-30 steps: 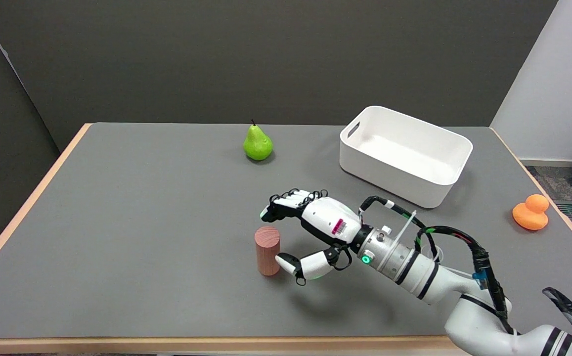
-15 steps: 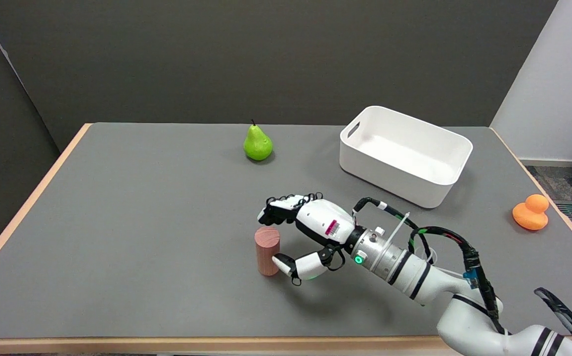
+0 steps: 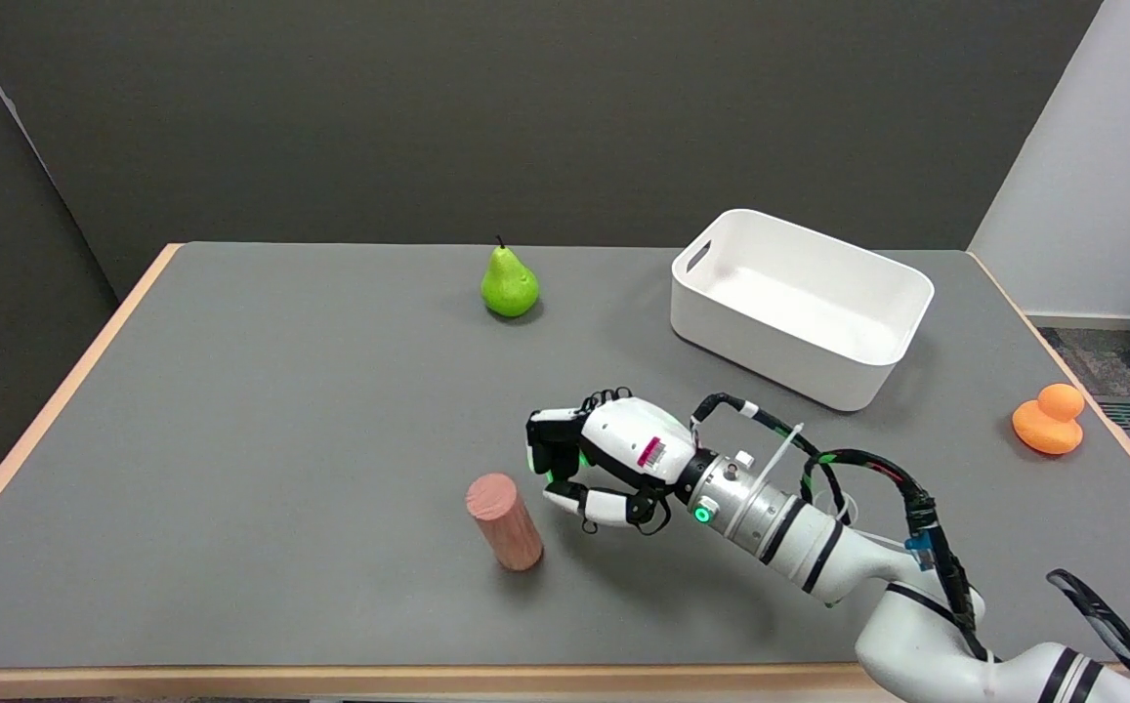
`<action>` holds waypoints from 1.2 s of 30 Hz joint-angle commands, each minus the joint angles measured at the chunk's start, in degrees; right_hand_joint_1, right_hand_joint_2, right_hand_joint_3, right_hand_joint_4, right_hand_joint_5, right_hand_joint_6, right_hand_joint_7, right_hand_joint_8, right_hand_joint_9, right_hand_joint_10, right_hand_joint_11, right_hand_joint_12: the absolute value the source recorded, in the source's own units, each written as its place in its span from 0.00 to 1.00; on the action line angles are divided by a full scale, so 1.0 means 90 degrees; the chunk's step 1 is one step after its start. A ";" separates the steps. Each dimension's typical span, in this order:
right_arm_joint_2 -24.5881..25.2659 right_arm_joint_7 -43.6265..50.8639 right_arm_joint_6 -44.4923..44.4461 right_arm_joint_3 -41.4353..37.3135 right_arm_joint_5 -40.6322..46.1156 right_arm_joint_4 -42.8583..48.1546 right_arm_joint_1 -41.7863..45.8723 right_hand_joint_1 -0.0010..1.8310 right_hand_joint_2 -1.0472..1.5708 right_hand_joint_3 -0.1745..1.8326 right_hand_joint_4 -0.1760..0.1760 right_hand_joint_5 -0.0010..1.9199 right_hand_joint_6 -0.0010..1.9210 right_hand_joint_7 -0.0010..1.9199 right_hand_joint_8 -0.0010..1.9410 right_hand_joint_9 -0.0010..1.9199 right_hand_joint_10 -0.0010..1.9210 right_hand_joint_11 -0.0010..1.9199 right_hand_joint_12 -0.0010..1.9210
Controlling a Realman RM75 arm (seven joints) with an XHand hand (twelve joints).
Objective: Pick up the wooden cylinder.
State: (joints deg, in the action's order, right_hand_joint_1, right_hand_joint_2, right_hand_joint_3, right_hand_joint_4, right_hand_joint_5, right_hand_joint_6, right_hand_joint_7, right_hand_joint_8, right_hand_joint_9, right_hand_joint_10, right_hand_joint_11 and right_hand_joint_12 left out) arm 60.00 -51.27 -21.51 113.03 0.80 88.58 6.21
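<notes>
Right hand: the hand (image 3: 592, 467) hangs low over the tabletop (image 3: 262, 410), fingers curled in toward the thumb with nothing between them.
Fingers: the dark fingertips (image 3: 543, 451) point down and to the picture's left, and the thumb lies beneath them.
Wooden cylinder: the wooden cylinder (image 3: 503, 521) sits just left of the hand, apart from it, tilted with its top leaning to the upper left and its lower end on the tabletop.
Right arm: the white arm (image 3: 818, 557) reaches in from the lower right, with black cables looping over the wrist and a green light showing at the wrist.
Pear: a green pear (image 3: 509, 281) stands upright near the far edge, well apart from the hand.
Bin: a white bin (image 3: 799, 307) sits at the far right of the tabletop.
Duck: an orange toy duck (image 3: 1049, 418) rests by the right edge.
</notes>
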 commanded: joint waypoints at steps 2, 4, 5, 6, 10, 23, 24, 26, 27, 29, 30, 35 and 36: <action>0.0067 0.0010 0.0042 0.0012 0.0011 -0.0101 -0.0048 0.66 0.85 0.16 0.00 0.29 0.78 0.46 0.69 0.42 0.70 0.34 1.00; 0.0067 -0.0008 0.0055 0.0008 0.0011 -0.0101 -0.0048 0.66 0.85 0.16 0.00 0.29 0.78 0.46 0.69 0.42 0.70 0.34 1.00; 0.0067 -0.0017 0.0059 0.0004 0.0011 -0.0105 -0.0048 0.66 0.85 0.17 0.00 0.29 0.78 0.46 0.70 0.42 0.70 0.34 1.00; 0.0067 -0.0026 0.0068 -0.0001 0.0011 -0.0110 -0.0048 0.66 0.85 0.17 0.00 0.29 0.77 0.46 0.70 0.42 0.71 0.34 1.00; 0.0067 -0.0035 0.0077 -0.0001 0.0015 -0.0110 -0.0048 0.66 0.85 0.18 0.00 0.29 0.77 0.46 0.70 0.42 0.71 0.33 1.00; -0.0321 0.0010 0.0657 0.0040 -0.0060 0.0295 -0.0048 0.63 0.70 0.49 0.06 0.20 0.44 0.35 0.49 0.29 0.62 0.25 0.89; -0.0402 0.0010 0.0799 0.0054 -0.0060 0.0373 -0.0048 0.59 0.66 0.57 0.08 0.18 0.38 0.31 0.40 0.25 0.59 0.23 0.85; -0.0560 0.0010 0.1125 0.0080 -0.0060 0.0567 -0.0048 0.59 0.64 0.59 0.06 0.15 0.31 0.25 0.31 0.18 0.51 0.19 0.82; -0.0607 0.0010 0.1235 0.0106 -0.0060 0.0644 -0.0043 0.58 0.64 0.59 0.04 0.13 0.28 0.23 0.29 0.16 0.48 0.18 0.80; -0.0709 -0.0003 0.1413 0.0146 -0.0060 0.0769 -0.0039 0.57 0.63 0.59 0.02 0.12 0.26 0.20 0.26 0.13 0.43 0.16 0.79; -0.0733 -0.0018 0.1417 0.0150 -0.0060 0.0778 -0.0034 0.57 0.63 0.59 0.01 0.11 0.25 0.19 0.26 0.12 0.42 0.16 0.79; -0.0741 -0.0026 0.1369 0.0181 -0.0016 0.0773 0.0005 0.55 0.63 0.58 0.01 0.09 0.24 0.18 0.24 0.10 0.40 0.15 0.77; -0.0741 -0.0026 0.1369 0.0195 -0.0011 0.0778 0.0005 0.55 0.63 0.58 0.01 0.09 0.23 0.17 0.24 0.10 0.40 0.14 0.77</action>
State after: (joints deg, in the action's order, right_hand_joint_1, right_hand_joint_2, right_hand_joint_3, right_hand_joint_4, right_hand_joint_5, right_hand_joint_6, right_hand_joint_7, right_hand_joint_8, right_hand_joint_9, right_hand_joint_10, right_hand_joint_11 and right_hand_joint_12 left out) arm 57.00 -51.35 -14.82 113.55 0.61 91.52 5.84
